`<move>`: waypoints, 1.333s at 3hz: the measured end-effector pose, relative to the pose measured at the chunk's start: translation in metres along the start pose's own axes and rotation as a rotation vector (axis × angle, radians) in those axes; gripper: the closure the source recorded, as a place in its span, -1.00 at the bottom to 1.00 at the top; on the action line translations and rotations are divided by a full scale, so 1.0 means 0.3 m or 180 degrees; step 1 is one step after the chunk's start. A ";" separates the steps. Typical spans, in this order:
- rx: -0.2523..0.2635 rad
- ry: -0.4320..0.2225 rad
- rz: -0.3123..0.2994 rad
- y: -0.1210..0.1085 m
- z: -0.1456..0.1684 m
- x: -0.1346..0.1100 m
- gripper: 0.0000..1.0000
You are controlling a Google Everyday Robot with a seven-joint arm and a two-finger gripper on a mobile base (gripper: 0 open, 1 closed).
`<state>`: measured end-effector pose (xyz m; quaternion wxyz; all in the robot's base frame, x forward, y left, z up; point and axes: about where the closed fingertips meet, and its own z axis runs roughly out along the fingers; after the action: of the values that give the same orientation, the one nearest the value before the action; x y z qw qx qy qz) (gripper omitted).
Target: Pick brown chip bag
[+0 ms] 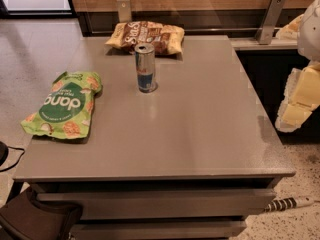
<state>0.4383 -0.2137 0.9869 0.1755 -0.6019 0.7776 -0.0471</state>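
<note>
Claw (296, 106) is hanging beyond the surface's (200, 134) right edge, well apart from everything; open or closed, cannot tell. At the far edge the brown chip bag (146, 37) is lying just behind an upright can (145, 68); green bag (65, 105) is lying left.

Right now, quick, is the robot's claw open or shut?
Gripper: cannot be told. It is right of the grey table, far from the crinkly brown chip bag.

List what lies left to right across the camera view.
Green bag → can → pincer, beyond the table's right edge. The brown chip bag lies behind the can, spanning both its sides, so it has no clear place.
</note>
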 end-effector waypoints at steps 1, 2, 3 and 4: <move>0.0007 -0.0004 0.0000 -0.002 -0.001 0.000 -1.00; 0.0207 -0.0092 0.0055 -0.125 0.010 0.016 -1.00; 0.0599 -0.0293 0.0193 -0.342 0.051 0.036 -1.00; 0.1035 -0.0640 0.0284 -0.549 0.078 0.025 -1.00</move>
<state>0.5959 -0.2624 1.0103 0.3492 -0.5321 0.7643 -0.1039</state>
